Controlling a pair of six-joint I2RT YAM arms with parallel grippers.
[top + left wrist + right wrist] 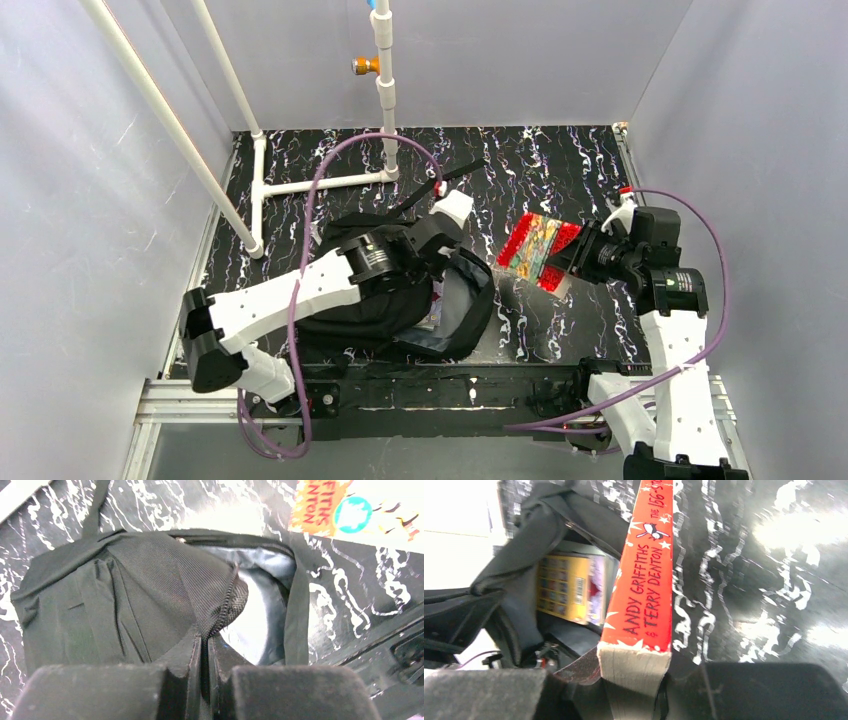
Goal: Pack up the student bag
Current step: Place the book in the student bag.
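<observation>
Evidently the left gripper [205, 680] pinched the zipper edge [222, 612] of the student bag [125, 595], lying at the near left of the table [560, 160], to hold its mouth open, while the right gripper [634, 690] clamped a red book [646, 580], seemingly lined up for that opening.

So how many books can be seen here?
3. One red book clamped in the right fingers; one yellow book and one purple-and-white book inside the open student bag. Others may lie hidden inside.

- Top view: bright, even, diffuse light; soft shadows on the table [560, 170].
- Left wrist: glare whitens the student bag [150, 590] lining and the table; foreground unfocused.
- Right wrist: book [644, 580] spine sharp; table blurred; upper-left corner overexposed.
</observation>
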